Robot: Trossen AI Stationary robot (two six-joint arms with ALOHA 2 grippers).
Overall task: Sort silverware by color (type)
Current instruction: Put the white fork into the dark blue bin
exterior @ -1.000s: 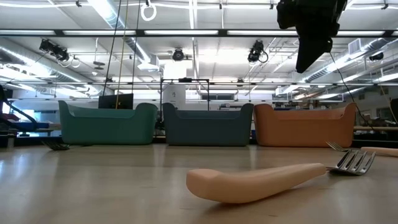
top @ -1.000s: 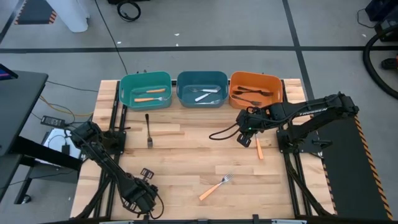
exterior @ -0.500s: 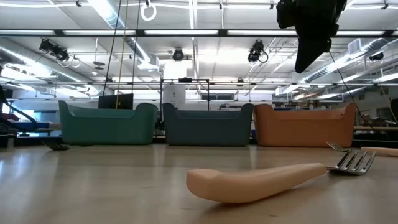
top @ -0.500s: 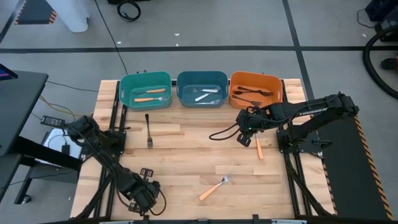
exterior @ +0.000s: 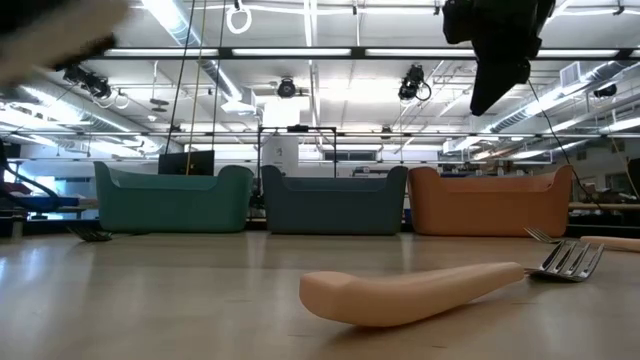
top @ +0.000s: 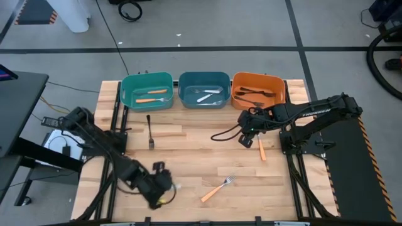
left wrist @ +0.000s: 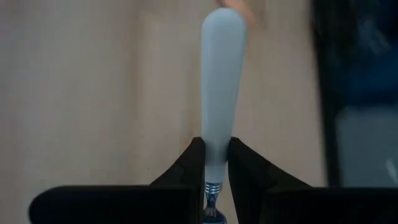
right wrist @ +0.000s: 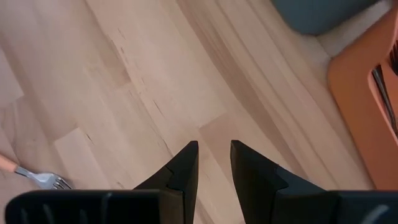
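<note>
My left gripper (top: 162, 184) hovers over the table's near left part, shut on a pale silver fork (left wrist: 219, 93) whose handle points forward past the fingers. My right gripper (top: 246, 139) hangs above the table in front of the orange bin (top: 257, 91), narrowly open and empty; it shows high up in the low view (exterior: 497, 60). An orange-handled fork (top: 260, 149) lies flat beside it. A second orange-handled fork (top: 218, 188) lies flat near the near edge (exterior: 420, 290). A black fork (top: 150, 130) lies flat in front of the teal bin (top: 146, 91). My left gripper pinches the silver fork between its two fingers at the narrow end of the handle (left wrist: 214, 168), just above the ribbed neck. The fingers lie along the fork, and the wide end of the handle (left wrist: 222, 25) sticks out ahead of them. The fork is lifted clear of the table.
Three bins stand in a row at the far edge: teal with an orange-handled fork, blue (top: 204, 90) with pale forks, orange with black forks. Bare wood lies between the bins and the loose forks. Arm frames flank the table's left and right sides.
My left gripper has swung from the near left corner toward the table's right and a little away from the near edge, carrying the silver fork. It now blurs into the low view's upper left corner.
</note>
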